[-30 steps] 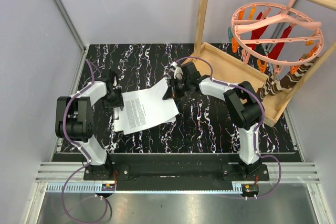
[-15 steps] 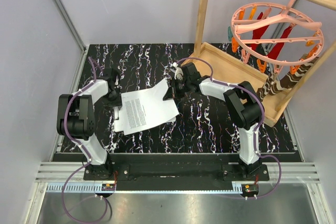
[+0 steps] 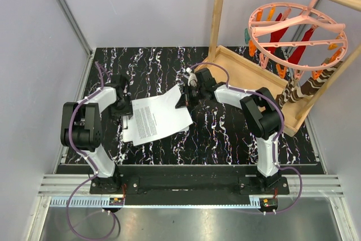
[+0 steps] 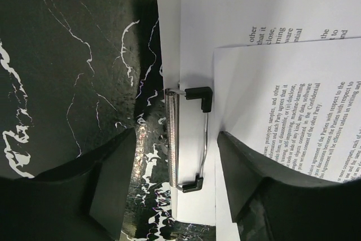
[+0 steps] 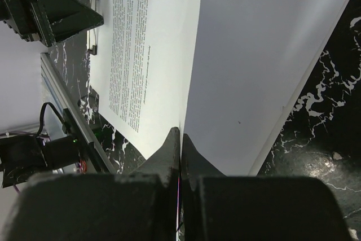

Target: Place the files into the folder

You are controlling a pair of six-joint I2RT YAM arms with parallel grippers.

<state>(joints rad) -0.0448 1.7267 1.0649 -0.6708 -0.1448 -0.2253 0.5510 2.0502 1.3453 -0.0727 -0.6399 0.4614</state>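
Left wrist view: left jaws, wide open and empty, straddle the clip at the folder's 9 o'clock edge. Right jaws pinch one file at its 3 o'clock edge. Squeeze the clip fully open before feeding the file under it.

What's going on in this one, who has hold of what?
The right gripper has its fingers pinched shut on the edge of a printed sheet, holding that edge lifted. A second printed sheet lies flat on the white clipboard. The left gripper is open, its fingers on either side of the clipboard's metal clip without gripping it. In the left wrist view the lower sheet's edge runs under the clip, and the upper sheet's edge sits beside it, not tucked under it yet.
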